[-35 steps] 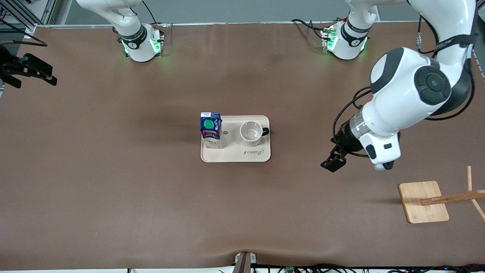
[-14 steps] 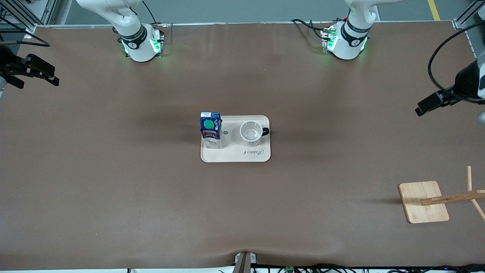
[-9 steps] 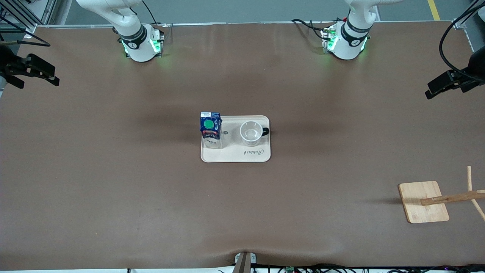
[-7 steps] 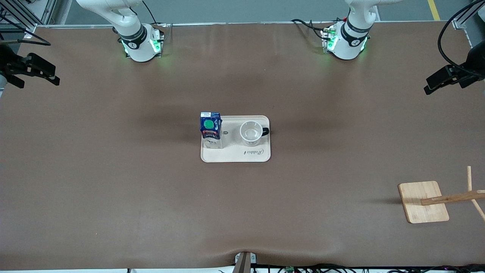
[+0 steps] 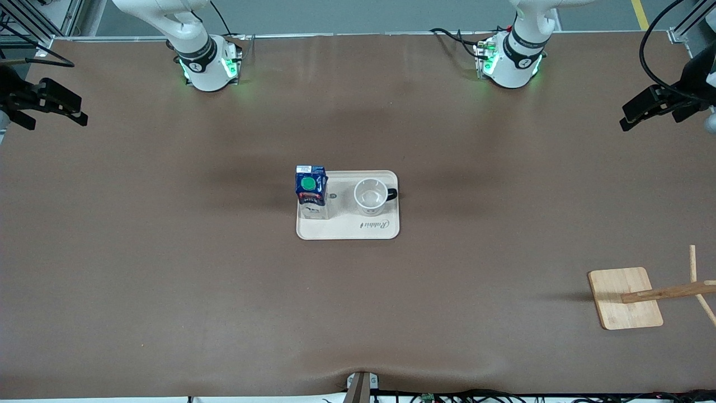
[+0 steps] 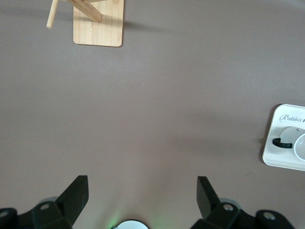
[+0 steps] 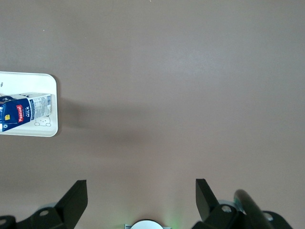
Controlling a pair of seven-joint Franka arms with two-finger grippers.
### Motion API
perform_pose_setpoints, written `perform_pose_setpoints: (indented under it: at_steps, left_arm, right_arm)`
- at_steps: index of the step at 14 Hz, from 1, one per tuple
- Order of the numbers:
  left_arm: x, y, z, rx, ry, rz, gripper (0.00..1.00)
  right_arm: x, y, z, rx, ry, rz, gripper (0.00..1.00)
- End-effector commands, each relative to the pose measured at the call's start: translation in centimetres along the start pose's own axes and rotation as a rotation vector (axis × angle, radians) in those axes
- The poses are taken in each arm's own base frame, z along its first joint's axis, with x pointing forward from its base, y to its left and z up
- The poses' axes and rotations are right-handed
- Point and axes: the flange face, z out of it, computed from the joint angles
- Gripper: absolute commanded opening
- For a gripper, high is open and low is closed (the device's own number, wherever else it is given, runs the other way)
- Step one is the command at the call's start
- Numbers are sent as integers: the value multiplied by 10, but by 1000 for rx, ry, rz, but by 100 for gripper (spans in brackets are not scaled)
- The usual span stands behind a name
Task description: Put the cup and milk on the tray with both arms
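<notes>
The cream tray (image 5: pixel 347 229) lies in the middle of the table. On it the blue milk (image 5: pixel 311 187) carton stands upright at the end toward the right arm. The white cup (image 5: pixel 371 197) stands upright beside the carton, toward the left arm, with its black handle pointing that way. My left gripper (image 5: pixel 643 109) hangs open and empty over the table's edge at the left arm's end. My right gripper (image 5: pixel 53 109) hangs open and empty over the edge at the right arm's end. The left wrist view shows the left gripper (image 6: pixel 141 183) over bare table, with the tray (image 6: pixel 286 114) and cup (image 6: pixel 300 145) far off. The right wrist view shows the right gripper (image 7: pixel 141 188), the tray (image 7: pixel 28 83) and the milk (image 7: pixel 24 110).
A small wooden board (image 5: pixel 623 296) with a pegged stand (image 5: pixel 671 291) sits near the front camera at the left arm's end; the left wrist view also shows this wooden board (image 6: pixel 98 28). Brown table surface (image 5: pixel 168 252) surrounds the tray.
The left arm has drawn away from beside the tray, out to the table's edge at its own end, with its gripper still open. The right arm, the cup, the milk and the tray have not moved.
</notes>
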Motion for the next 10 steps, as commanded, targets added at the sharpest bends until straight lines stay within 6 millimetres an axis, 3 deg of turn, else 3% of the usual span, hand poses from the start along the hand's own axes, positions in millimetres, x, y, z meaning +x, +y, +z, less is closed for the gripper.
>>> perform_pose_setpoints:
  at_steps: [1, 10]
  left_arm:
    - [1, 1, -9, -4, 22, 3, 100]
    - [3, -6, -4, 7, 8, -4, 100]
  right_arm:
    - [-11, 1, -2, -10, 9, -7, 100]
    - [-10, 3, -1, -9, 8, -2, 100]
